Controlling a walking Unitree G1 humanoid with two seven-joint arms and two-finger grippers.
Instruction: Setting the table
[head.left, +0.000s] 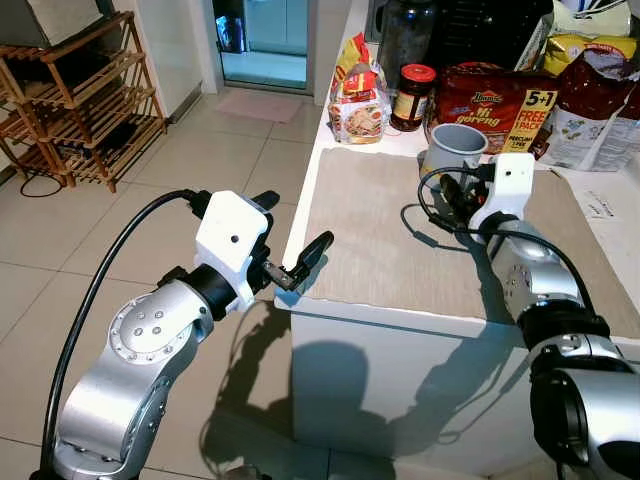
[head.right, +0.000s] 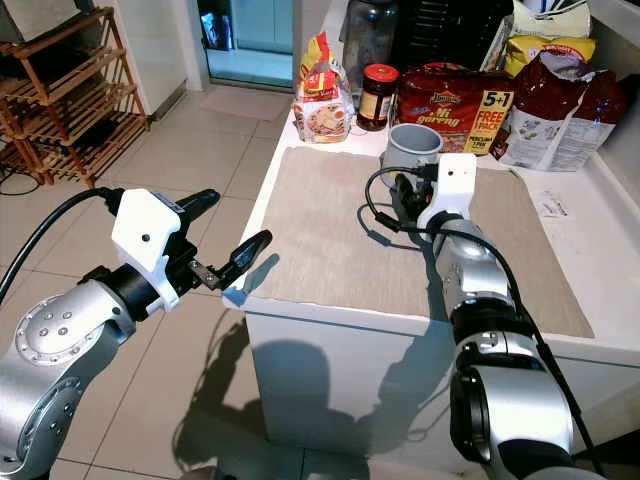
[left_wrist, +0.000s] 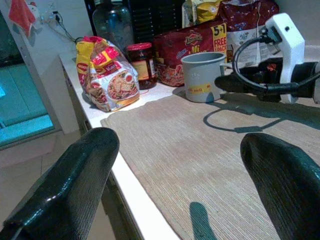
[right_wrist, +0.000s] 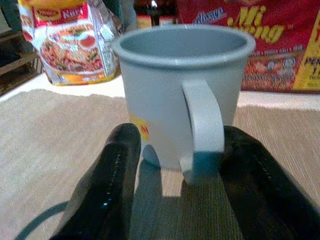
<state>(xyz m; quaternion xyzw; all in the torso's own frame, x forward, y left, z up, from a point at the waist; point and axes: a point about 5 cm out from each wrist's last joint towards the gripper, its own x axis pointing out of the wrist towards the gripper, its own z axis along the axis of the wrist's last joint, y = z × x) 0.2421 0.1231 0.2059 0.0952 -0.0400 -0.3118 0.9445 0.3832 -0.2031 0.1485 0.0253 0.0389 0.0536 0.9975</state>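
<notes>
Grey mug (right_wrist: 182, 95) upright on placemat (head.left: 380, 230), right gripper (right_wrist: 175, 170) jaws open astride its handle; left gripper (head.left: 295, 235) jaws open off worktop (head.left: 300, 170) edge

Grey mug (right_wrist: 182, 95) base hidden behind right end effector (right_wrist: 180, 175) fingers; label partly covered.
</notes>
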